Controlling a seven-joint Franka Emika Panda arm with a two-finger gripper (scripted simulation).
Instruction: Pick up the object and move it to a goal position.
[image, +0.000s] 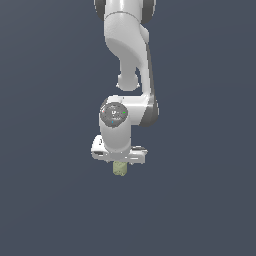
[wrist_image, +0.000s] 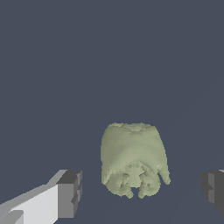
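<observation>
The object (image: 119, 168) is a small pale olive-green stubby lump with a mottled surface. In the exterior view it sits directly under the white hand of my gripper (image: 120, 164). In the wrist view the object (wrist_image: 133, 159) lies between my two dark fingertips (wrist_image: 70, 193), with a clear gap on each side. My gripper (wrist_image: 141, 192) is open and straddles the object without touching it. I cannot tell whether the fingertips reach the floor.
The floor (image: 45, 210) is a plain dark blue-grey surface with no other objects in either view. The white arm (image: 127, 45) comes down from the top of the exterior view.
</observation>
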